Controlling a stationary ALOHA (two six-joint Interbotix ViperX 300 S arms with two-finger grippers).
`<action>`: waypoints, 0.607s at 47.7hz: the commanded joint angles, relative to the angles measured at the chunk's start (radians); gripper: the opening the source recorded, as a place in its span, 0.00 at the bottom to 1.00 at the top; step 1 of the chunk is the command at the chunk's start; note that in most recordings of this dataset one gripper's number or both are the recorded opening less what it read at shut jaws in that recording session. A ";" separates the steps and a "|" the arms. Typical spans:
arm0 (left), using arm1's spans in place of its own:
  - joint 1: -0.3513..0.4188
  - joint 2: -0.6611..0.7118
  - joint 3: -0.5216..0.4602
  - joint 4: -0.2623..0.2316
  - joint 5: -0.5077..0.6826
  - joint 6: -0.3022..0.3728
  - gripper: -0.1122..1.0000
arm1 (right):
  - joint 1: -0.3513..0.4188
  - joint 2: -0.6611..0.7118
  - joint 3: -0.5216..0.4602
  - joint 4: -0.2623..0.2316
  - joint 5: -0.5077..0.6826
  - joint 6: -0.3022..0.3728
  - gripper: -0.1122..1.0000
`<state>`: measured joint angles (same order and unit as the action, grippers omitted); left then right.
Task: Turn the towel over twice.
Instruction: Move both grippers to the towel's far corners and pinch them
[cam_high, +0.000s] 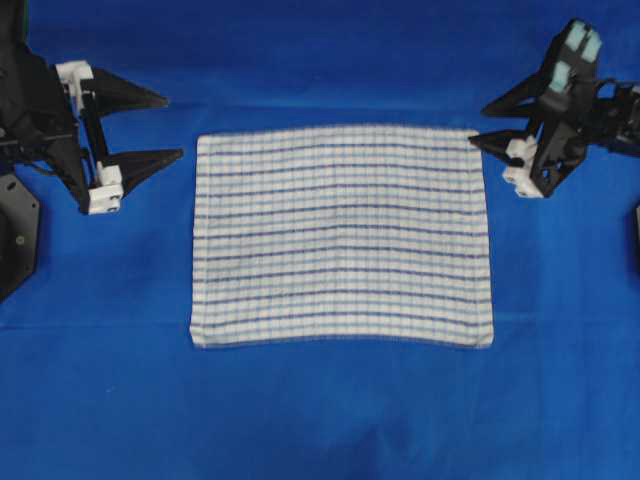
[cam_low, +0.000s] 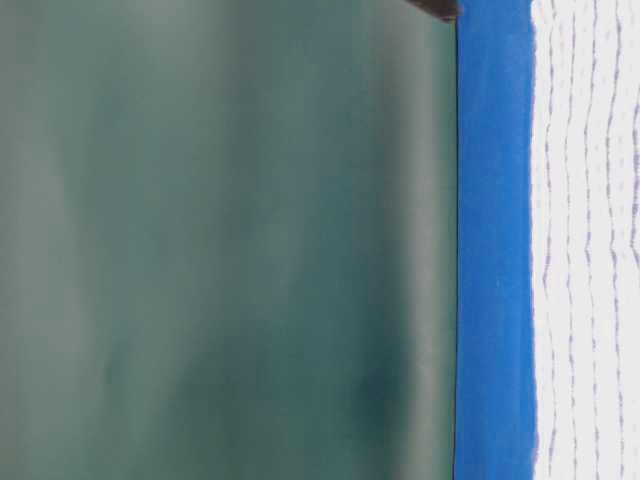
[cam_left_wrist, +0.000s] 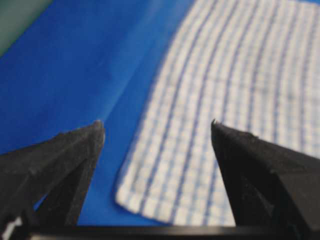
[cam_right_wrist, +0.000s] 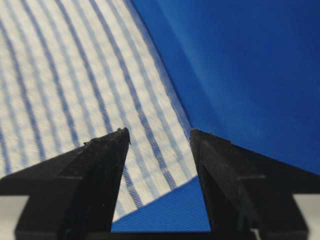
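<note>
You have the towel (cam_high: 342, 236) lying flat and spread out in the middle of the blue sheet (cam_high: 320, 420), checked face up, its stripes running side to side in the overhead view and its hems fairly square to the sheet's edges. Your left gripper (cam_high: 170, 126) sits beside the towel's far left corner, jaws spread wide and holding nothing; from its wrist camera you see the left gripper (cam_left_wrist: 157, 127) fingers apart with that corner of the towel (cam_left_wrist: 220, 105) lying flat below them, not pinched. Your right gripper (cam_high: 478, 124) is at the far right corner, also spread wide and empty, one fingertip right at the hem. In its wrist view the right gripper (cam_right_wrist: 159, 134) frames the towel (cam_right_wrist: 75, 85) corner lying on the sheet (cam_right_wrist: 250, 65). At table level the towel (cam_low: 590, 240) lies flat on the sheet (cam_low: 495, 250).
</note>
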<state>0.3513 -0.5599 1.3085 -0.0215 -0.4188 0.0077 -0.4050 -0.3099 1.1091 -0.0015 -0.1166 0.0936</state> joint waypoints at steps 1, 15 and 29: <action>0.026 0.071 0.000 -0.002 -0.043 -0.002 0.84 | -0.012 0.038 -0.021 -0.003 -0.025 -0.002 0.63; 0.040 0.339 -0.048 -0.002 -0.150 -0.002 0.84 | -0.032 0.176 -0.025 -0.003 -0.098 -0.002 0.63; 0.064 0.583 -0.127 -0.003 -0.178 0.000 0.82 | -0.055 0.242 -0.025 -0.003 -0.110 -0.002 0.62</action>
<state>0.4050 -0.0138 1.2088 -0.0215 -0.5860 0.0061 -0.4541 -0.0614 1.0983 -0.0031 -0.2163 0.0936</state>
